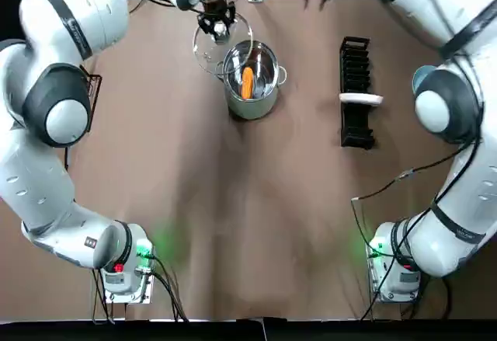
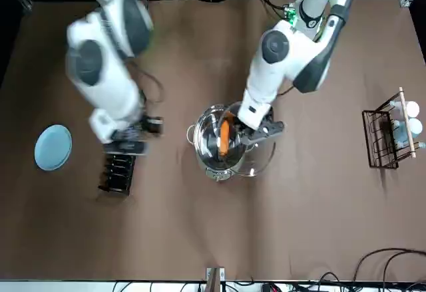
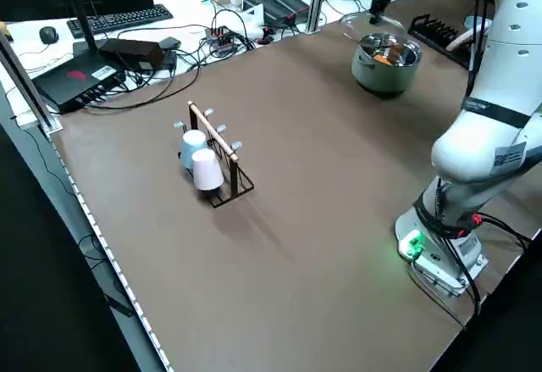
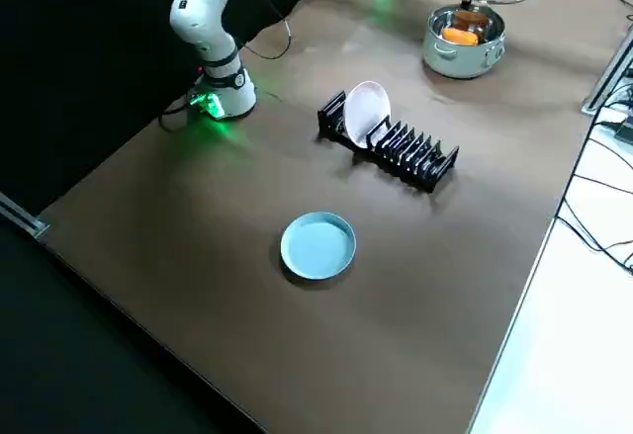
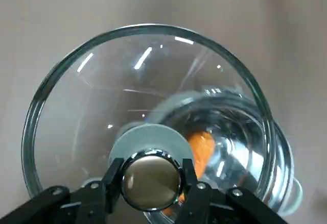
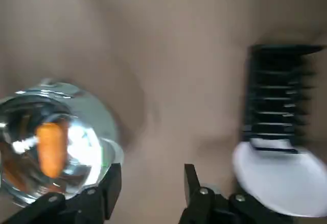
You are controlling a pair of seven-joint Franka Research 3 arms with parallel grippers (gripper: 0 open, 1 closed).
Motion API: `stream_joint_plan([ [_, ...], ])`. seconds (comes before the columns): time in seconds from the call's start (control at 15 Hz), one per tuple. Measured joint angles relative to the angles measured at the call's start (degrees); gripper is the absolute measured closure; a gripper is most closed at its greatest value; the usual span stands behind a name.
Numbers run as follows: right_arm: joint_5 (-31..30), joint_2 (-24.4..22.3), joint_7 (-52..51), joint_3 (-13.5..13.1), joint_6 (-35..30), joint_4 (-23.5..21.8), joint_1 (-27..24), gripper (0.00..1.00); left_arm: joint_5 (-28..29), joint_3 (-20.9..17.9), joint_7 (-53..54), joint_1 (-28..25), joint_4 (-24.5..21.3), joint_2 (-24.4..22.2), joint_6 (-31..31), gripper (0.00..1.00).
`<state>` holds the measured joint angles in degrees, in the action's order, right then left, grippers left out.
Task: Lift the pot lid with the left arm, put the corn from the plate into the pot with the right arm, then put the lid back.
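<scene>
The steel pot stands at the far middle of the table with the orange corn lying inside it. My left gripper is shut on the knob of the glass lid, holding it above and just beyond the pot, overlapping the pot's rim. In the left wrist view the fingers clamp the knob, and the corn shows through the glass. My right gripper is open and empty, up over the table between the pot and the dish rack. The blue plate is bare.
The black dish rack holds a white plate to the right of the pot. A wire mug rack with cups stands at the table's left edge. Cables run at the far edge behind the pot.
</scene>
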<state>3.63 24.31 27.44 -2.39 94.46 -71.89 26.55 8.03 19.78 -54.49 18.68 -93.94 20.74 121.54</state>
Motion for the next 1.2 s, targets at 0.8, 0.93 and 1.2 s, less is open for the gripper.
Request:
stream_joint_plan([
  [0.8,0.0,-21.2,-23.6,0.5,-8.6,-11.1,-18.6,0.27,5.2,-2.9,-7.8,12.1,2.8,7.9,5.9,0.49],
  [0.93,-0.2,-24.5,-23.6,0.7,-6.8,-15.5,-18.6,0.27,5.2,-4.5,-7.9,13.6,2.8,8.2,6.5,0.49],
  [1.2,-0.5,-28.5,-23.6,0.4,-3.2,-20.8,-19.0,0.19,5.2,-5.2,-8.0,14.3,2.8,8.8,7.4,0.49],
])
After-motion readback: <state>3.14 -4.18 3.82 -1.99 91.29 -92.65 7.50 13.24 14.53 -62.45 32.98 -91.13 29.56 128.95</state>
